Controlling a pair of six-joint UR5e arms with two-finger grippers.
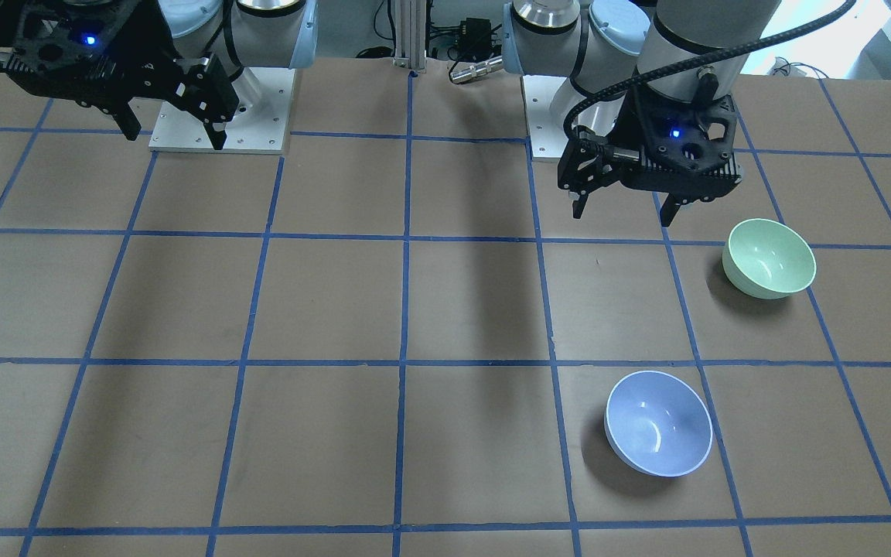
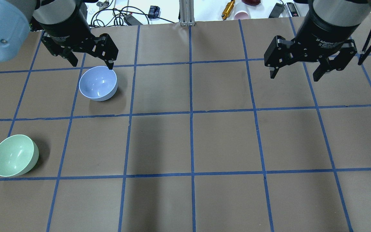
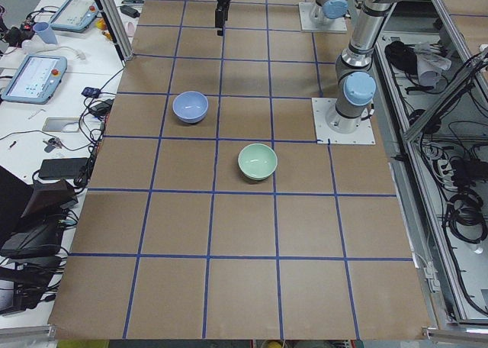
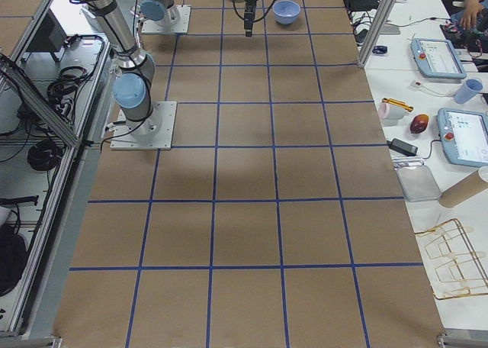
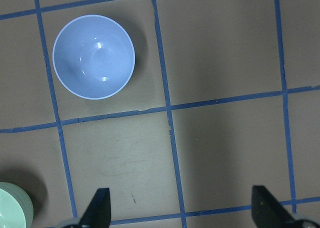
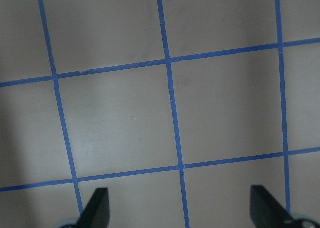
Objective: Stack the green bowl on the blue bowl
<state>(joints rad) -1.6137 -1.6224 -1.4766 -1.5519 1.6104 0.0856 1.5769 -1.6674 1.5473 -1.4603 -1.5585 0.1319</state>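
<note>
Left pincer [image 2: 92, 62] hangs high over the left half of the bench [image 2: 224, 141], jaws spread wide, nothing in them. Right pincer [image 2: 294, 76] is up over the right half, just as wide open and just as empty. The green bowl [image 2: 14, 160] sits upright close to the left edge, on the robot's side. The blue bowl [image 2: 98, 83] stands upright further in, toward the far edge. The bowls are well apart, neither touched by a pincer.

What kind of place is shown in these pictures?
Probably a robotics lab or test cell. A left arm and a right arm are bolted to a table marked with a blue tape grid. Touchscreen pendants lie alongside, and cables run beside it.
</note>
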